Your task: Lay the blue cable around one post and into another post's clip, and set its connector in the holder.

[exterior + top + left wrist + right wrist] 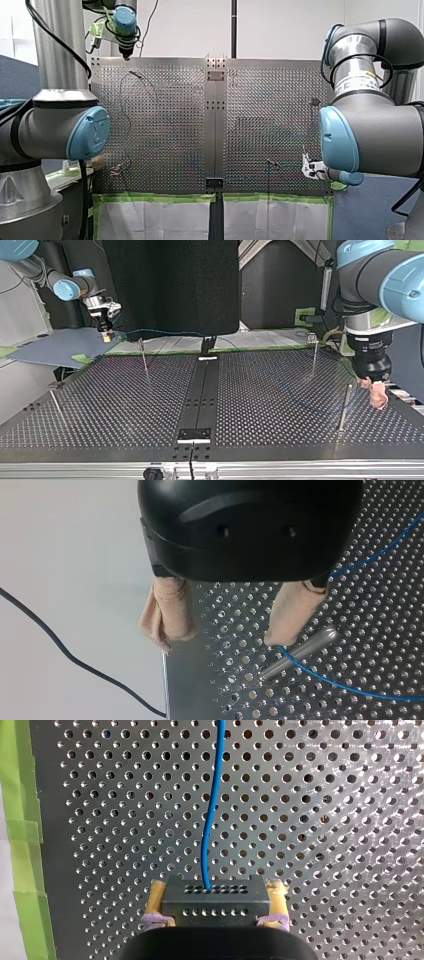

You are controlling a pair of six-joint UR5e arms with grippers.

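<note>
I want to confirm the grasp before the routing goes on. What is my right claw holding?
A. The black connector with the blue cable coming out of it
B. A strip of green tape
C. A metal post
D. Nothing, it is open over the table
A: the right wrist view shows the black connector clamped in the right claw, with the blue cable running out ahead of it.

- Perforated table [165,125], with 1 dark strip [216,135] down its middle.
- Green tape [160,198] along its near edge in the front view.
- Black panel [170,285] behind it in the top view.
- 1 black cord [67,654] off its edge.
</note>
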